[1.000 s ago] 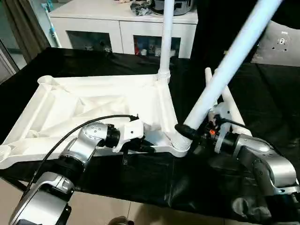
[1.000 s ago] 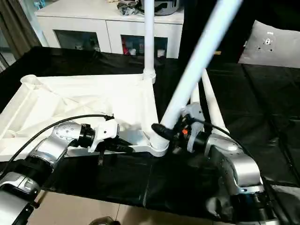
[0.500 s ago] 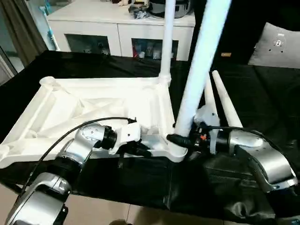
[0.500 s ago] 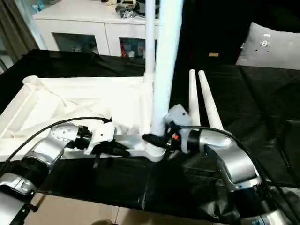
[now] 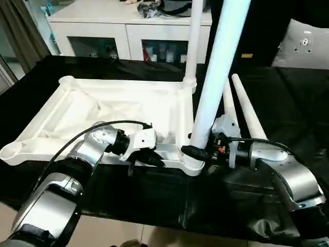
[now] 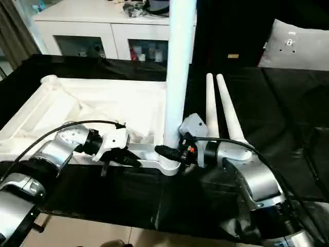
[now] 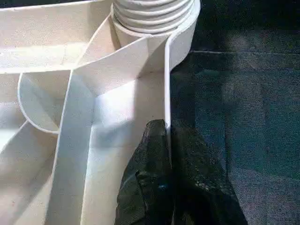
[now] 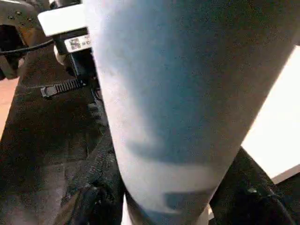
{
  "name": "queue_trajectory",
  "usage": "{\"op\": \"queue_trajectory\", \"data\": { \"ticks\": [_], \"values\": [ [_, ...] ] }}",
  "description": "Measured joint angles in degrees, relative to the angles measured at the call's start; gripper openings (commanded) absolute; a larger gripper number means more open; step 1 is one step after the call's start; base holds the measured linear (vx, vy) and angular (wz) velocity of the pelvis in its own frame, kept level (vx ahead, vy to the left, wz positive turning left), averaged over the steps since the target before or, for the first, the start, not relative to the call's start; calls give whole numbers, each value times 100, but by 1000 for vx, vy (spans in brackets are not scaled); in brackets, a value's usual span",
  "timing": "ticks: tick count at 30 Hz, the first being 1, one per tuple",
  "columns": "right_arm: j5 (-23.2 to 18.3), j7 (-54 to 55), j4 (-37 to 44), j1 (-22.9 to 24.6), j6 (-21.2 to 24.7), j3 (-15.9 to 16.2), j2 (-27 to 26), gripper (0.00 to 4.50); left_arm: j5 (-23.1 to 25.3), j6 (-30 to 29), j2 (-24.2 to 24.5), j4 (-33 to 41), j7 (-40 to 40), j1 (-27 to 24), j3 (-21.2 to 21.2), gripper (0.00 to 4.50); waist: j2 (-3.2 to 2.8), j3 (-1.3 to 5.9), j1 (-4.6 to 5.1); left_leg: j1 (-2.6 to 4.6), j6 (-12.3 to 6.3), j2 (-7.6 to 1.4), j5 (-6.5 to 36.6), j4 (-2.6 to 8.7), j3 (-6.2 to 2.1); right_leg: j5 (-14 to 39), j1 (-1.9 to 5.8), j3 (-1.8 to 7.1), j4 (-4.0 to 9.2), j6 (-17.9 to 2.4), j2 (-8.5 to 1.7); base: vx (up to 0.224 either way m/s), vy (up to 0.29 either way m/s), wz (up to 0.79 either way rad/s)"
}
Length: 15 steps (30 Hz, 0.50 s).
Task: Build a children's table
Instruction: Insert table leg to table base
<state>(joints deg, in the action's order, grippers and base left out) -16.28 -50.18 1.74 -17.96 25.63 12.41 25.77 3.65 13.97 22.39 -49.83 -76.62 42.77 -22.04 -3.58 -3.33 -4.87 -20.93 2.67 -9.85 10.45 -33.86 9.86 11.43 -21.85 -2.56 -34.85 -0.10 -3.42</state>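
Table top laid upside down on black work table, ribs up. Far corner leg already stood in socket. Second leg held near upright in near corner socket, fingers of right gripper clasped round its base. Left gripper pinched shut on near rim, top steadied. Two spare legs lying beside, on cloth. Step judged: seating second leg. Next move likely calls for twisting or pressing leg home, rim kept pinned.

I see the white plastic rectangular tabletop upside down, ribbed underside up. One long tapered white leg stands in the far corner socket, another upright at the near socket; two spare legs lie beside.
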Motion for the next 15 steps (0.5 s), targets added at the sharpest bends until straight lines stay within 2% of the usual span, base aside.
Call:
{"op": "queue_trajectory", "data": {
  "ticks": [3, 6, 8, 9, 11, 15],
  "values": [
    [12, 67, -37, -31, 13, 4, -121, 188, -42, -68, 92, 193, 0, -149, 83, 0, 9, -7, 25, 1, 1, 0, 0, 12, 0, 1, -7, 0, 0, 2, 0, 0, 0, 0],
    [14, 199, -102, -90, 52, 38, -289, 188, -123, -181, 236, 462, 7, -347, 160, 0, 26, -11, 125, 5, 1, 0, -1, 26, 1, 2, -11, 0, 1, 3, 2, 0, 0, 0],
    [30, 467, -246, -225, 168, 43, -552, 188, -132, -465, 394, 1036, 230, -735, 323, 0, 27, -9, 229, 11, 5, 1, -3, 34, 7, 3, -14, 5, 1, 2, 2, 0, 0, 0],
    [32, 664, -323, -285, 265, 22, -722, 188, -128, -701, 457, 1444, 412, -976, 396, 0, 31, -6, 289, 14, 6, 1, -3, 43, 7, 5, -15, 6, 3, 0, 2, 0, 0, 0],
    [49, 1012, -504, -418, 355, -35, -949, 188, -103, -1190, 447, 2100, 773, -1327, 500, 0, 39, -4, 329, 17, 6, 3, -3, 42, 7, 6, -23, 10, 5, 0, 2, 0, 0, 0],
    [242, 1558, -822, -609, 367, -129, -1208, 188, -50, -2186, 180, 3221, 1372, -1872, 599, 0, 50, 3, 322, 2, 6, 4, -3, 43, 14, 6, -31, 14, 26, 1, 2, 0, 0, 0]
  ]
}}
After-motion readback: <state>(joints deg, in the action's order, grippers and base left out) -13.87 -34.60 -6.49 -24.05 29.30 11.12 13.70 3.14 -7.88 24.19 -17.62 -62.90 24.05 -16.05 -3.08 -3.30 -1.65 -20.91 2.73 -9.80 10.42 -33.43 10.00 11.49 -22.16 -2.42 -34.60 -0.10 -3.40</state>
